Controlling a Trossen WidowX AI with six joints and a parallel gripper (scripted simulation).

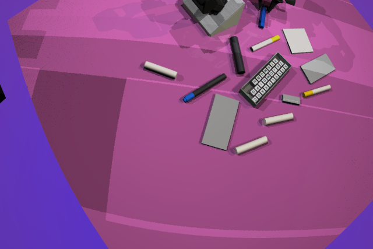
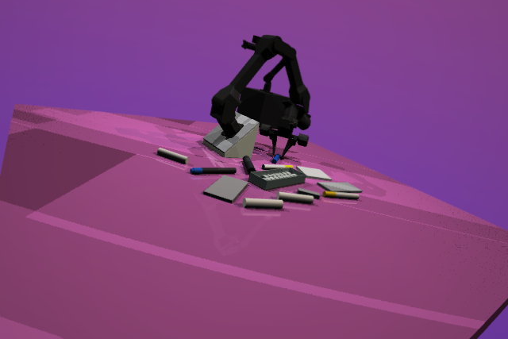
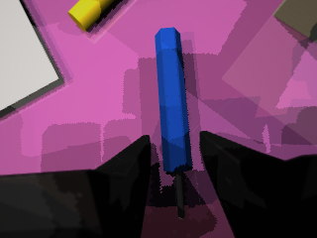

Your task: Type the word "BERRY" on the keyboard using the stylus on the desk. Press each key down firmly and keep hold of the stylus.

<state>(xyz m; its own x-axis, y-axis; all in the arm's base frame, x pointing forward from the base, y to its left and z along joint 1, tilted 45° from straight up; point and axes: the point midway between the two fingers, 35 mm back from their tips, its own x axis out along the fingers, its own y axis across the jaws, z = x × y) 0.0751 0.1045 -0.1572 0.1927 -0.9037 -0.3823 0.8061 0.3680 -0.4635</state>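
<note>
The stylus (image 1: 261, 20) (image 2: 275, 159) (image 3: 169, 79) is a blue faceted rod with a thin dark tip, lying on the desk near the robot's base. My gripper (image 1: 264, 10) (image 2: 278, 157) (image 3: 174, 140) is open, pointing down low over the tip end of the stylus. In the wrist view the stylus runs between the two fingers with a gap on each side, its thin tip towards the bottom. The keyboard (image 1: 267, 79) (image 2: 267, 182) is a dark tray with white lettered keys, set at a slant in front of the gripper; it is outside the wrist view.
A white-and-yellow pen (image 1: 264, 43) (image 3: 85, 17) and a white pad (image 1: 298, 40) (image 3: 25, 55) lie between stylus and keyboard or beside them. A black cylinder (image 1: 237, 55), a black-and-blue marker (image 1: 209, 85), and a grey slab (image 1: 220, 122) lie left of the keyboard. The robot's wedge base (image 1: 230, 17) stands nearby.
</note>
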